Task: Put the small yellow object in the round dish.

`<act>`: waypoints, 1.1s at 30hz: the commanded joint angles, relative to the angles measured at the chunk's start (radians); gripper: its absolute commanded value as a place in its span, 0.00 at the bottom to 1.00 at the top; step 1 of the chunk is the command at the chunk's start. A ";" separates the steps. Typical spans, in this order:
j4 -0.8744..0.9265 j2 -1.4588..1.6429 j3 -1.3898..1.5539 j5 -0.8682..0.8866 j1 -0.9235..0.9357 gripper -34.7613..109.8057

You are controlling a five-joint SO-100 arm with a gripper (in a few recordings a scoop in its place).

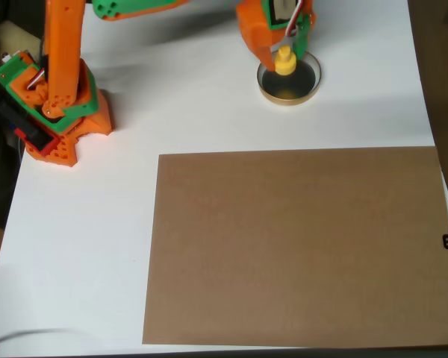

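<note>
Fingers [282, 54] clamped on small yellow object [285, 62], poised over round dish [289, 77], upper white table [209, 112]

The overhead view looks straight down from well above the brown board [295, 246], which fills the lower right of the picture, with the arm's orange base [56, 112] up and left of it.

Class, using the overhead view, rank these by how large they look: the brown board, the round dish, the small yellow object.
1. Brown board, by far the largest.
2. Round dish.
3. Small yellow object, held nearer the camera in the gripper, yet clearly smallest.
</note>
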 commanded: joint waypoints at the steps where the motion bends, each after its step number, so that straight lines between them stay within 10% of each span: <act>1: -0.006 0.023 -0.060 0.000 -0.017 0.24; 33: -0.114 0.158 0.143 -0.040 0.026 0.40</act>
